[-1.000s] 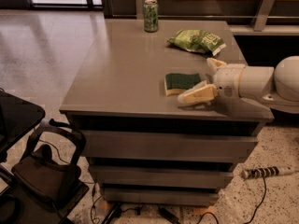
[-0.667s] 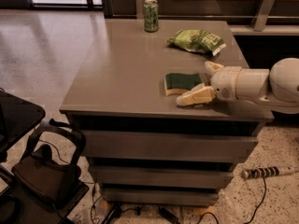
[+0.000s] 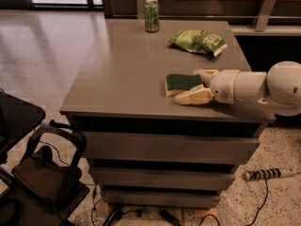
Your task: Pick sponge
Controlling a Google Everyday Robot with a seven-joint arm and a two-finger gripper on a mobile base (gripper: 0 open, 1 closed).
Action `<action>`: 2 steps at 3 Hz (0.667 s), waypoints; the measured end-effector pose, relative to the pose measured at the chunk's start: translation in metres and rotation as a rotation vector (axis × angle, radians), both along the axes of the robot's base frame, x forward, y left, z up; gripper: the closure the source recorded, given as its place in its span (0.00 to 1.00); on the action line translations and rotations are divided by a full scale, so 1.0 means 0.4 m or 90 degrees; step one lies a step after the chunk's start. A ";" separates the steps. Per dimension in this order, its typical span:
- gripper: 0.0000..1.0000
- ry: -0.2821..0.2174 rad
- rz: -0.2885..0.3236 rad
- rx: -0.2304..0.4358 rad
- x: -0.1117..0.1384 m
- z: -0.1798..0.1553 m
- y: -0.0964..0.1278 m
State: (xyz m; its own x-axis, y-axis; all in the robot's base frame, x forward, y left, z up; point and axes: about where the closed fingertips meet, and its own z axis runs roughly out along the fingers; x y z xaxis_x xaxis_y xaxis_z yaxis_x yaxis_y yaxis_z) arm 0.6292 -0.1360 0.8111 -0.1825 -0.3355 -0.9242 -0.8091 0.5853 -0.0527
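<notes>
The sponge (image 3: 181,83) lies flat on the grey table top (image 3: 127,74), near the front right. Its dark green top faces up and a pale yellow base shows at its front edge. My gripper (image 3: 196,85) reaches in from the right, low over the table. Its cream fingers are spread apart: one fingertip (image 3: 189,98) lies in front of the sponge's right end and the other (image 3: 205,72) behind it. The sponge's right end sits between them and is partly hidden by the near finger.
A green soda can (image 3: 151,15) stands at the table's back edge. A light green snack bag (image 3: 197,40) lies behind the sponge. The table's front edge runs just below my gripper. A dark chair (image 3: 42,173) stands at the lower left, a cable (image 3: 265,174) on the floor at right.
My gripper has moved slightly left, so its fingers reach further around the sponge's right end. The sponge, can and bag have not moved.
</notes>
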 end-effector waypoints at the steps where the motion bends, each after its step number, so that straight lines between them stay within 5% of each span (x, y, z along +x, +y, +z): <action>1: 0.61 0.000 0.003 0.000 0.000 -0.001 0.006; 2: 0.85 0.001 0.003 0.001 0.000 -0.001 0.008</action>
